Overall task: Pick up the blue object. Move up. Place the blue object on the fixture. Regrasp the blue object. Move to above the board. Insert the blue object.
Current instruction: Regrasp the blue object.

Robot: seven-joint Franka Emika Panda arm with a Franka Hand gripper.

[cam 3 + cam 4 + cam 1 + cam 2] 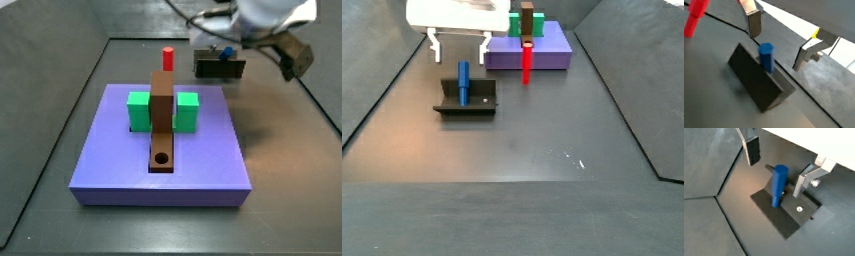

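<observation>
The pincer (777, 169) hangs wide open, empty, above the blue object (779, 185) leaning on the fixture (791, 218).

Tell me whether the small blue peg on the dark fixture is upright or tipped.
Tipped. The slim blue peg leans against the dark fixture, free of the open gripper above it, whose fingers flank it without touching.

The gripper (458, 47) hangs jaws apart, clear above the blue object (464, 82) leaning on the fixture (466, 99)
</observation>
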